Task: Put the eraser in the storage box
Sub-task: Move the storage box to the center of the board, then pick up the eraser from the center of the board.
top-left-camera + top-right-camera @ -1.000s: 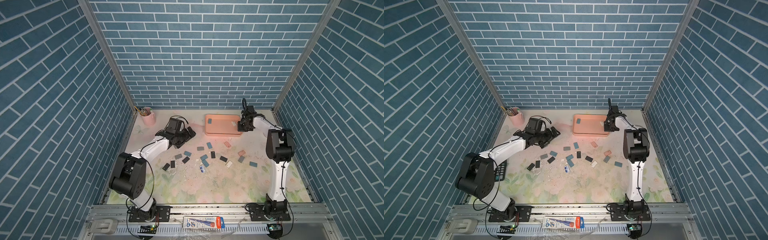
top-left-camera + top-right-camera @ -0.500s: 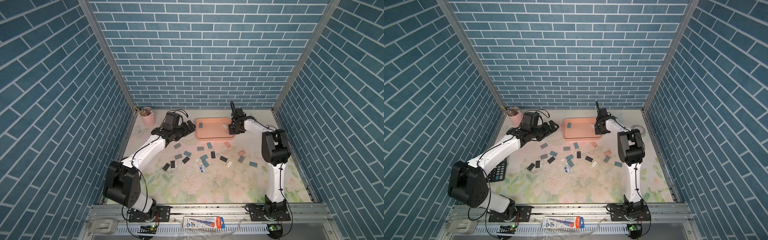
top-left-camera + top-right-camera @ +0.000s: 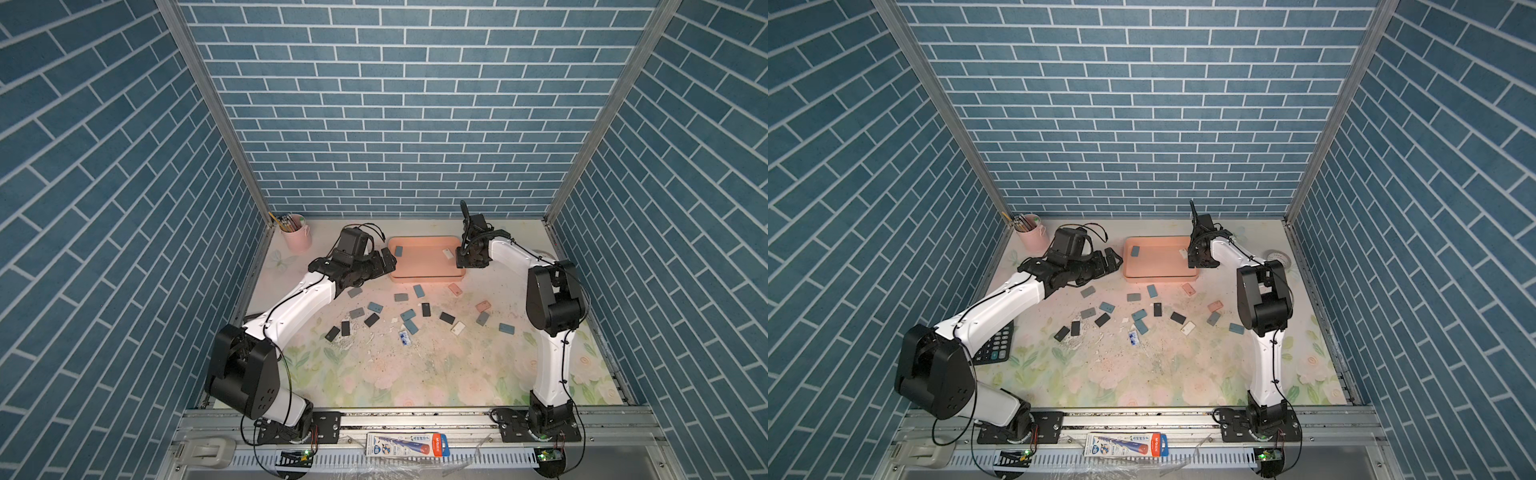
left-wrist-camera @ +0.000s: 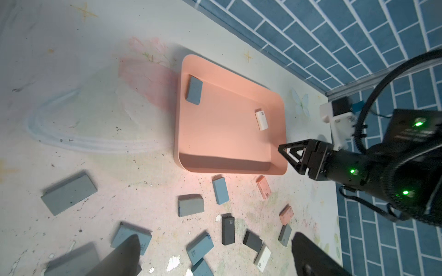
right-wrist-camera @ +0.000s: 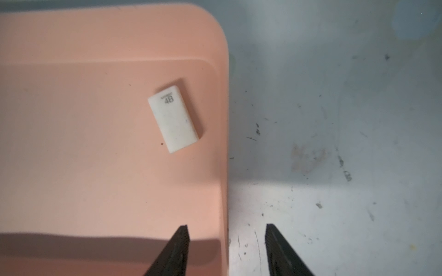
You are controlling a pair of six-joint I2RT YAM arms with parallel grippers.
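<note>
White eraser (image 5: 174, 118): lying flat inside storage box (image 5: 71, 167), near the rim on the right arm's side. Right gripper (image 5: 226, 229): hanging over that rim, jaws parted, gripping nothing. Left gripper (image 3: 385, 262): gaping wide, empty.

Colour record
Salmon-pink storage box (image 5: 95, 143) is holding a white eraser (image 5: 174, 118) just ahead of the black right gripper (image 5: 226, 225), a blue-grey eraser (image 4: 194, 90) farther off.

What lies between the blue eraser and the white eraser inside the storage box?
Nothing: only bare floor of the storage box separates the blue eraser from the white eraser, shown clearly in the left wrist view.
</note>
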